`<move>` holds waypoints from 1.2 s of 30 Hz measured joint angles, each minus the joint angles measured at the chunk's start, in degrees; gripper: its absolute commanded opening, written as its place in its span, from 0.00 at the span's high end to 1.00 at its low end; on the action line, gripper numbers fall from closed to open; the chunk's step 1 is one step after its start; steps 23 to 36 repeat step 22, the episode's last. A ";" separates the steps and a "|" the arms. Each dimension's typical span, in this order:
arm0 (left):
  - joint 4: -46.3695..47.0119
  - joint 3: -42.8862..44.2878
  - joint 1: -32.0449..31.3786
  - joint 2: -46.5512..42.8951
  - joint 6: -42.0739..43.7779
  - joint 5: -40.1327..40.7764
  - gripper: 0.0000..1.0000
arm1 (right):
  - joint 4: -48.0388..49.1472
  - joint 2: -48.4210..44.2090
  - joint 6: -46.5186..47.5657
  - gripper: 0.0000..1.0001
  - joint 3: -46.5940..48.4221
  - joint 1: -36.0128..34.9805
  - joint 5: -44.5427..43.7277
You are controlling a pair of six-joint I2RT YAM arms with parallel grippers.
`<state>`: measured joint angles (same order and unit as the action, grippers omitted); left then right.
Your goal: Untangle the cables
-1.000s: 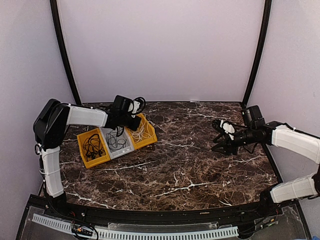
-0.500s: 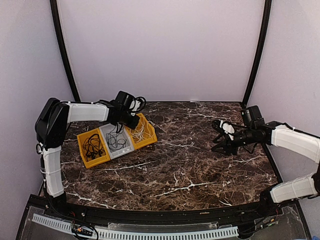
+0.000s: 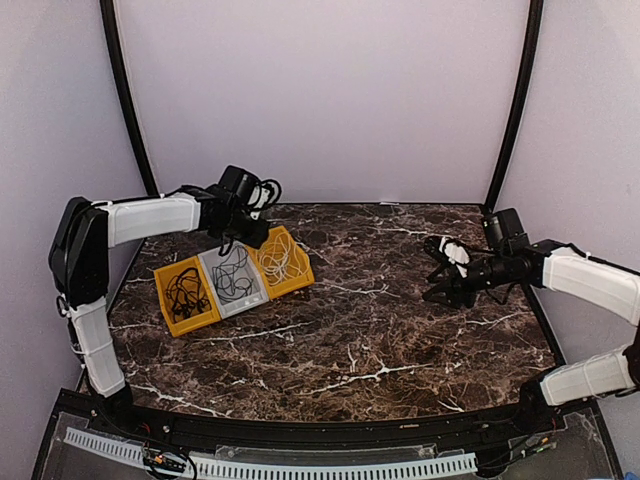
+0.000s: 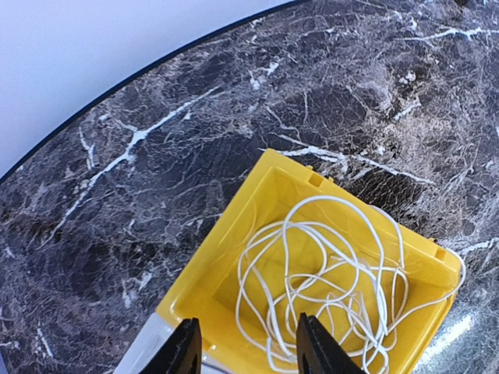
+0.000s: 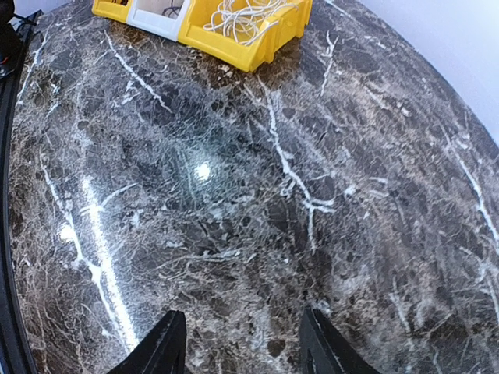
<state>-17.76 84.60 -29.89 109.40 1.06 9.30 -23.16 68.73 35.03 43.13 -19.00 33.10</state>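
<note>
Three small bins stand in a row at the table's left. The left yellow bin [image 3: 172,305] holds black cables [image 3: 186,289]. Grey and black cables [image 3: 234,277] lie in the white middle bin [image 3: 252,298]. A loose white cable [image 3: 283,258] fills the right yellow bin [image 3: 303,270], and the left wrist view shows that white cable [image 4: 327,280] from just above in the yellow bin [image 4: 226,257]. My left gripper [image 3: 238,240] [image 4: 248,351] hangs open over the bins with nothing between its fingers. Far right, my right gripper [image 3: 432,285] [image 5: 243,347] is open above bare marble.
The dark marble table [image 3: 360,330] stretches between the bins and the right arm. The row of bins [image 5: 257,35] shows at the top of the right wrist view. Pale walls and black corner posts [image 3: 130,110] enclose the back.
My left gripper has opened and risen back from the right yellow bin; the white cable lies in that bin. The right arm has barely moved.
</note>
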 measured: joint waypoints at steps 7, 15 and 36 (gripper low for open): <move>-4.07 0.00 0.00 -10.64 -0.24 4.15 0.44 | -1.29 4.26 -6.43 0.02 14.43 0.09 -6.36; 5.92 -9.27 0.00 -28.81 -1.05 5.33 0.03 | 4.90 8.17 -16.22 0.01 29.99 0.92 -18.49; 14.58 -18.93 0.00 -32.94 -3.98 4.02 0.01 | 11.58 3.45 -23.26 0.01 25.35 0.98 -20.70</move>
